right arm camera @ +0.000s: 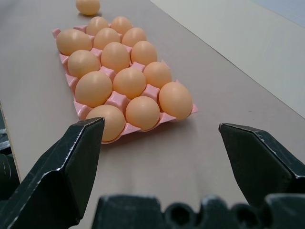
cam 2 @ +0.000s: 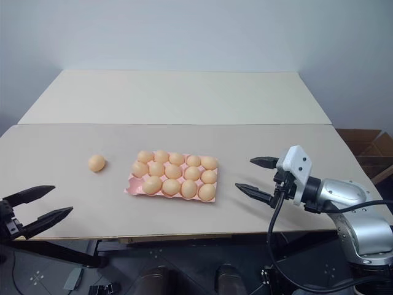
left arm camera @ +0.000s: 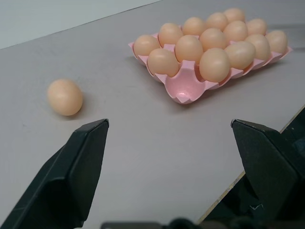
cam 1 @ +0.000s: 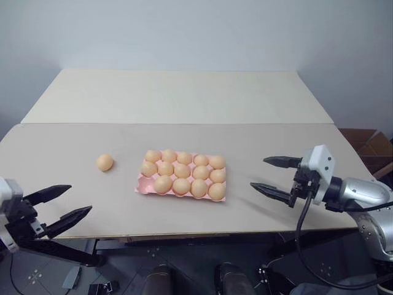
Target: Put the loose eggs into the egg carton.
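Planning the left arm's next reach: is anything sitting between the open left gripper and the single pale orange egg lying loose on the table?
Nothing visible does. Only bare beige tabletop lies between the left gripper and the loose pale orange egg. The pink moulded egg carton sits off to the egg's side, apart from it.

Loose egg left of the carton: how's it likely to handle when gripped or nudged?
The loose egg is smooth and oval, so it will probably roll if nudged on the flat table. Hard black fingers could slip on its curved shell. Likely fragile; squeeze gently.
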Robot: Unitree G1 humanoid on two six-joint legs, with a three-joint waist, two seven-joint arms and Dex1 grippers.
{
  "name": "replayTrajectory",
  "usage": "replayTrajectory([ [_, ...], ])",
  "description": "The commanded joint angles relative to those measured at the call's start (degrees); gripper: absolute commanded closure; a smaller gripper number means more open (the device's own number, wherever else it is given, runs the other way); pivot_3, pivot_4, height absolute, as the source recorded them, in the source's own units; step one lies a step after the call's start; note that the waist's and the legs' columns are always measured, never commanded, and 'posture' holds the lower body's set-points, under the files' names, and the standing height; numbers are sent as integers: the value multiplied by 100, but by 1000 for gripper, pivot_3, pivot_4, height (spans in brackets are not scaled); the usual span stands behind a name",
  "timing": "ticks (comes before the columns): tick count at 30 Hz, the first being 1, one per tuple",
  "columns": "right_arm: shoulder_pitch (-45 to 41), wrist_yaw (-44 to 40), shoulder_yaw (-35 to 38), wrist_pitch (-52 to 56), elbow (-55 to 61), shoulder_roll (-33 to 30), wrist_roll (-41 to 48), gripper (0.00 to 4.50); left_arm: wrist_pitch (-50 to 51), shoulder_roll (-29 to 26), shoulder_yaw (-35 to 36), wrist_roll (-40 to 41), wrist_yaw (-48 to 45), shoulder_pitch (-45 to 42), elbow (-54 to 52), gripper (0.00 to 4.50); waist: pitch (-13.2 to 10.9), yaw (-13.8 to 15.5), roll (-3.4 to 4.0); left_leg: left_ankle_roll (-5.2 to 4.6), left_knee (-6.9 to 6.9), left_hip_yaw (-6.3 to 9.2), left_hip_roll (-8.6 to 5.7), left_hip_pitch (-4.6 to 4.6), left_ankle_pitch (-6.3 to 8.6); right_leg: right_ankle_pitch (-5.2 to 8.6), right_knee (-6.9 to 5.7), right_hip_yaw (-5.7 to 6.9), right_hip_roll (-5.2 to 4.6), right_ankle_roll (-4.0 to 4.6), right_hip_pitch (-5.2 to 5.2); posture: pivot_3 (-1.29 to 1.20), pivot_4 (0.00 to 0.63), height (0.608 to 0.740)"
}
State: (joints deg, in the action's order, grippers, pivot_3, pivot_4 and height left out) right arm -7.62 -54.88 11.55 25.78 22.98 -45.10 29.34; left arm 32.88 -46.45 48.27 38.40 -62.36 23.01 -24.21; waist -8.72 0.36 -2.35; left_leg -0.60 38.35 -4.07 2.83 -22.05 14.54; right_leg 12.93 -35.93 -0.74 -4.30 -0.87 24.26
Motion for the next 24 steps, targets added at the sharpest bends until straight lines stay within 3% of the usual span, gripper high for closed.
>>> replayTrajectory([
  [1, -167, -45, 156, -77, 37, -114, 95, 0, 321, -218, -182, 22, 525, -307, -110, 26, 0, -2, 0, 0, 0, 0, 0, 0, 0, 0, 0, 0, 0, 0, 0, 0, 150, 740],
  [3, -219, -45, 127, -86, -4, -122, 85, 0, 564, -290, -366, -11, 890, -545, -122, 26, 0, 14, 0, 0, 0, 2, -1, 1, 0, -1, -2, 1, 1, -1, -1, 0, 150, 740],
  [7, -341, -6, 39, -94, -29, -88, 50, 0, 1449, -103, -1468, -548, 2787, -2157, 325, 26, 1, 56, 2, -1, 8, 7, -3, 1, -2, -16, -9, 3, 1, -25, -5, 0, 150, 740],
  [10, -365, 21, 30, -82, 8, -84, 50, 0, 1886, 40, -2023, -881, 3523, -3075, 856, 26, 4, 31, -8, -1, 13, 14, -4, 0, -2, -30, -5, 3, 8, -41, -14, 0, 150, 740],
  [15, -325, 29, 45, -169, 105, -163, -38, 0, 2106, 247, -2975, -1354, 3936, -4380, 2059, 26, 4, -20, -9, -3, 10, 13, -9, -8, -1, -31, -1, 0, 6, -41, -6, 0, 150, 740],
  [20, -267, 68, 78, -132, 294, -179, -16, 0, 2082, 463, -3540, -1667, 3951, -5062, 3043, 26, 4, -38, -9, -3, 7, 14, -9, -13, -1, -31, 1, 3, 7, -41, -2, 0, 150, 740],
  [24, -195, 177, 154, -47, 420, -221, -52, 0, 1960, 541, -3823, -1960, 3988, -5247, 3443, 918, 4, -36, -10, -2, 7, 14, -10, -13, -1, -31, -1, 3, 6, -41, -2, 0, 150, 740],
])
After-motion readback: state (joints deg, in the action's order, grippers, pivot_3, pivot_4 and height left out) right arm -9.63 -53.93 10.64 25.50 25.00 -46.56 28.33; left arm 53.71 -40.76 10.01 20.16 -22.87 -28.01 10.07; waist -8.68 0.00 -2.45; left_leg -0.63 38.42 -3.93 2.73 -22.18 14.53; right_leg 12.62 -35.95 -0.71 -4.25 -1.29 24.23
